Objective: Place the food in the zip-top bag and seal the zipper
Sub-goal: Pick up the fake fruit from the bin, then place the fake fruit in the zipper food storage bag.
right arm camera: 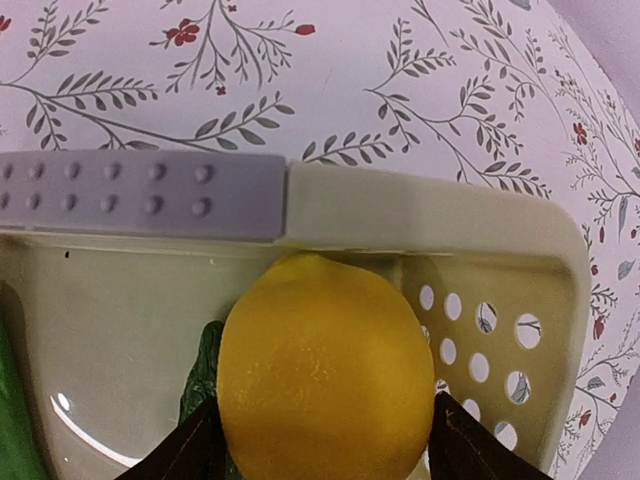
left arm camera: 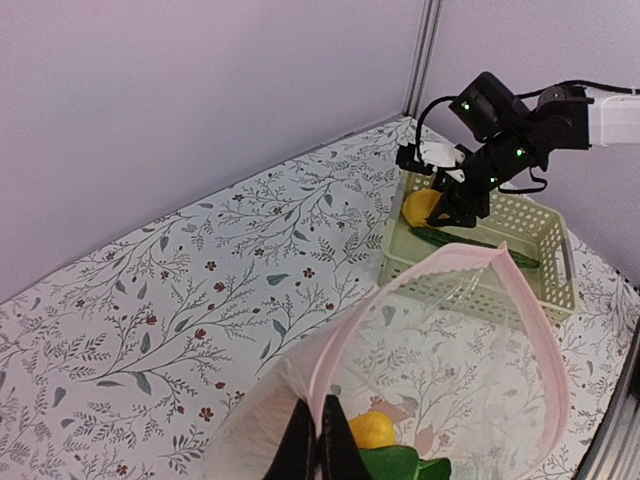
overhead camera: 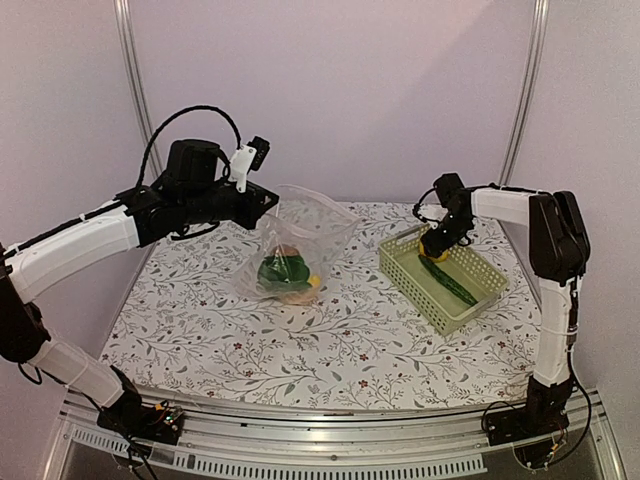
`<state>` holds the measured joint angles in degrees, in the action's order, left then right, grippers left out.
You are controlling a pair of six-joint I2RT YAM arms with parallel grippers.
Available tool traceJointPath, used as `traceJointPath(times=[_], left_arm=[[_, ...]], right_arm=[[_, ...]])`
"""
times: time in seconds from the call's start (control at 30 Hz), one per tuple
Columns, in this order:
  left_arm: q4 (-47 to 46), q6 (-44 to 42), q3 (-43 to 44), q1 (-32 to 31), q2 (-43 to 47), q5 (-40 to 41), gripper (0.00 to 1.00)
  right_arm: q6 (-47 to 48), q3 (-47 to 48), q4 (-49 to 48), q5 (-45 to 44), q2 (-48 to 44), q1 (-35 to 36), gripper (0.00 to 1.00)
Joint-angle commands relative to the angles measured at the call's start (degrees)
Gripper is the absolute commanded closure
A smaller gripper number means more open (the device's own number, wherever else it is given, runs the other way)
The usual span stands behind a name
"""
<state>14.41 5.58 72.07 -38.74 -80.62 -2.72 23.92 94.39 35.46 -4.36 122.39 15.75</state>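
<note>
The clear zip-top bag (overhead camera: pixel 303 228) stands on the table with its mouth held open. My left gripper (overhead camera: pixel 268 201) is shut on the pink zipper strip (left arm camera: pixel 342 335) at the mouth's left edge, seen in the left wrist view (left arm camera: pixel 318 442). Inside the bag lie a leafy green vegetable (overhead camera: pixel 281 268), a yellow fruit (left arm camera: pixel 372 429) and a brownish piece. My right gripper (overhead camera: pixel 437 243) reaches into the basket, and its jaws are open around a yellow lemon-like fruit (right arm camera: pixel 320 370). A dark green cucumber (overhead camera: pixel 450 282) lies in the basket beside it.
The pale green lattice basket (overhead camera: pixel 417 293) sits at the right of the floral table, slanted. Its rim (right arm camera: pixel 430 215) is just beyond the fruit. Pale walls and two metal poles close the back.
</note>
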Motion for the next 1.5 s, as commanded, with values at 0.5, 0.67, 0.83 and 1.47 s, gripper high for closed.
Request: traceJointPath(times=[0.5,0.67,0.83,1.47], left_arm=[[-0.32,-0.56,-0.18,-0.57,-0.06,-0.51,1.0],[-0.4,-0.57,-0.18,-0.56,-0.37,-0.61,1.0],[-0.5,-0.48,-0.27,-0.55,-0.83,-0.63,1.0],[-0.85,-1.08,-0.44,-0.68,-1.65,-0.7,1.0]], right_arm=[[-3.37,-0.53,0.62,2.69,-5.35,0.33,0.55],[-3.61,-2.48,2.34,3.79,-13.35,0.35,0.59],[-4.39,-3.16,4.3,6.21,-20.2,1.44,0.6],[1.95,1.24,2.47,26.24,-33.45,14.66,0.67]])
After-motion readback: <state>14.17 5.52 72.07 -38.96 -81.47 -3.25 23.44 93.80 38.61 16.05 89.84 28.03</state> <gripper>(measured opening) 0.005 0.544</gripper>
